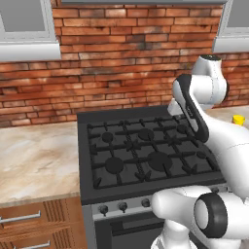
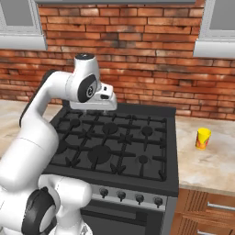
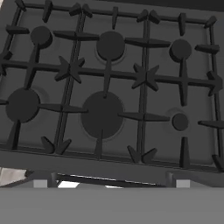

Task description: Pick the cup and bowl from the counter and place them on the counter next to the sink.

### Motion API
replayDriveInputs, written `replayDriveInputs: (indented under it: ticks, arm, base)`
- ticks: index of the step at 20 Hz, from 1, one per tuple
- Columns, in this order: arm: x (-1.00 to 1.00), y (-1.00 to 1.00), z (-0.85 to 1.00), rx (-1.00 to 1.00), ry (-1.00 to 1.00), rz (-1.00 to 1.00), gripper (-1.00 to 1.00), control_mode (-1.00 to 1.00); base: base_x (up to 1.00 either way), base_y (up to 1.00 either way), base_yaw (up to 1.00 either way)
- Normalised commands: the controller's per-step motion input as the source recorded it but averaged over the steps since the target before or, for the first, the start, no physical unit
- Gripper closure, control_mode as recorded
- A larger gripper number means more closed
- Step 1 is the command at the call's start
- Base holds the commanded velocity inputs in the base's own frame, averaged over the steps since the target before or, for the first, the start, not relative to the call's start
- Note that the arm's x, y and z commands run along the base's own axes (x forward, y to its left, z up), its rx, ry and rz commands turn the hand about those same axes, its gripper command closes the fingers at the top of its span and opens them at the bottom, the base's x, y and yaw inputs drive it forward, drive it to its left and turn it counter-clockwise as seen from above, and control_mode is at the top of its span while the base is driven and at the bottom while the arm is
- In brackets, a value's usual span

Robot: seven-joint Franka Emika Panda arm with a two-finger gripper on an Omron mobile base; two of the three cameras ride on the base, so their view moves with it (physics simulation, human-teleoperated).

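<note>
Stove (image 2: pixel 114 142) lies under the arm; cup (image 2: pixel 203 138) stands on counter (image 2: pixel 211 165) beside it.

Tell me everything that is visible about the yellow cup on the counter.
The cup is small and bright yellow, with an orange-red band near its base. It tapers slightly, wider at the open top than at the bottom. It stands upright on the beige marbled counter, to the right of the black stove and apart from it, in front of the brick wall. Only the counter touches it. In the left base view just its top shows beyond the robot's arm. Its material looks smooth and plain; whether it holds anything cannot be told.
</note>
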Motion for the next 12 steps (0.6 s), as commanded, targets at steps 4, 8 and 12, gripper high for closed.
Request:
replayDriveInputs:
  ticks: [4, 8, 12]
  arm:
    - [0.0, -0.66, -0.05, 0.0, -0.06, 0.0, -1.0, -1.0]
    - [0.0, -0.66, -0.09, 0.0, -0.06, 0.0, -1.0, -1.0]
    - [0.0, -0.64, -0.16, 0.0, -0.08, 0.0, -1.0, -1.0]
  base:
    - [0.0, 0.0, 0.0]
    - [0.0, 0.0, 0.0]
    - [0.0, 0.0, 0.0]
